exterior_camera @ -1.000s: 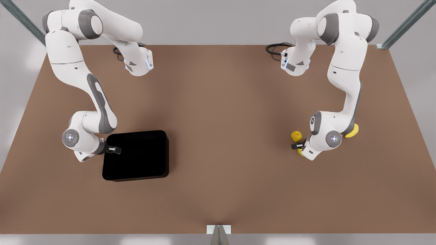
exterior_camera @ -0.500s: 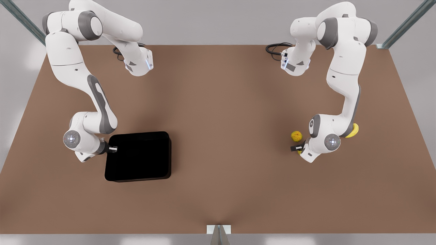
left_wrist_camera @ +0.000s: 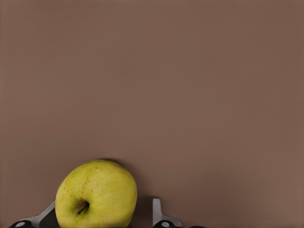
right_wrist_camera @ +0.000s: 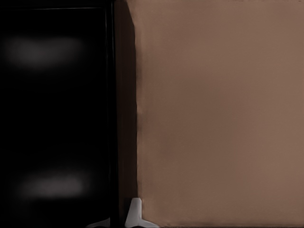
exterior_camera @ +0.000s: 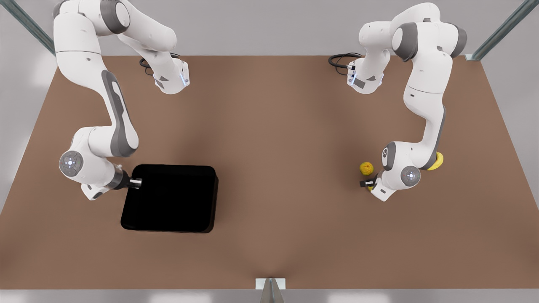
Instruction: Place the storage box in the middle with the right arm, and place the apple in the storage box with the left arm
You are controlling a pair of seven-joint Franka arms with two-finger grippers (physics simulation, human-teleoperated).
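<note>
The black storage box (exterior_camera: 168,198) is on the front view's left, with my right gripper (exterior_camera: 137,182) shut on its left wall. In the right wrist view one white finger (right_wrist_camera: 135,211) sits outside the box wall (right_wrist_camera: 114,118). The greenish-yellow apple (left_wrist_camera: 96,194) lies on the table between the fingers of my left gripper (left_wrist_camera: 100,216), which is open; one finger (left_wrist_camera: 157,211) stands apart from the fruit. In the front view the left gripper (exterior_camera: 368,184) is low on the right, and a sliver of the apple (exterior_camera: 370,188) peeks out beneath it.
An orange-yellow round fruit (exterior_camera: 366,168) sits just behind the left gripper. A banana (exterior_camera: 437,162) lies partly under that arm's elbow. The brown table (exterior_camera: 278,147) has open room in the middle. Both arm bases stand at the far edge.
The storage box looks larger and has shifted a little toward the front camera, carried by the right gripper. The left arm sank slightly over the apple, then held still.
</note>
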